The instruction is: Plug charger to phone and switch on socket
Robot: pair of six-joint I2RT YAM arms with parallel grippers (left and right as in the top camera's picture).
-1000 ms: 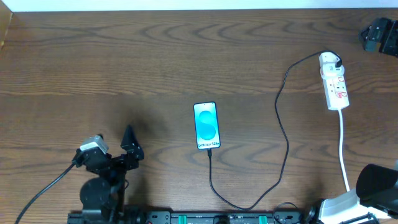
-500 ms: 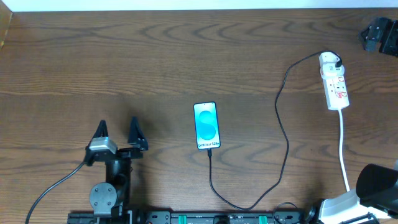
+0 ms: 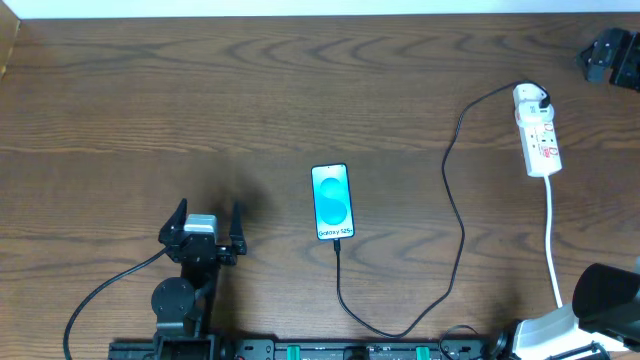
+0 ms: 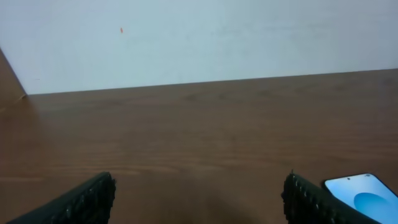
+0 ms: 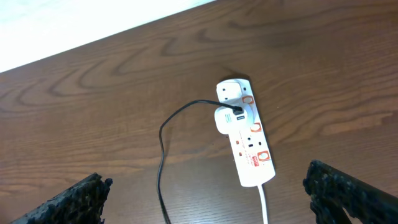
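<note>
The phone (image 3: 332,203) lies face up in the middle of the table, its blue screen lit. The charger (image 3: 461,225) is a thin black cable. It meets the phone's bottom edge, loops toward the table front, then rises to the white socket (image 3: 537,135) at the far right. My left gripper (image 3: 208,212) is open and empty, left of the phone. In the left wrist view the phone (image 4: 367,198) shows just beyond the right finger. My right gripper (image 5: 210,200) is open wide with the socket (image 5: 246,135) ahead of it and the charger (image 5: 163,155) plugged into the socket's far end.
A white cord (image 3: 553,240) runs from the socket toward the table front at the right. My right gripper hovers at the far right corner. The right arm's body (image 3: 600,300) fills the near right corner. A white wall (image 4: 199,37) stands behind the table.
My left gripper has swung round to point straight away from me and shifted right, closer to the phone. It stays open. Phone, charger and socket have not moved.
</note>
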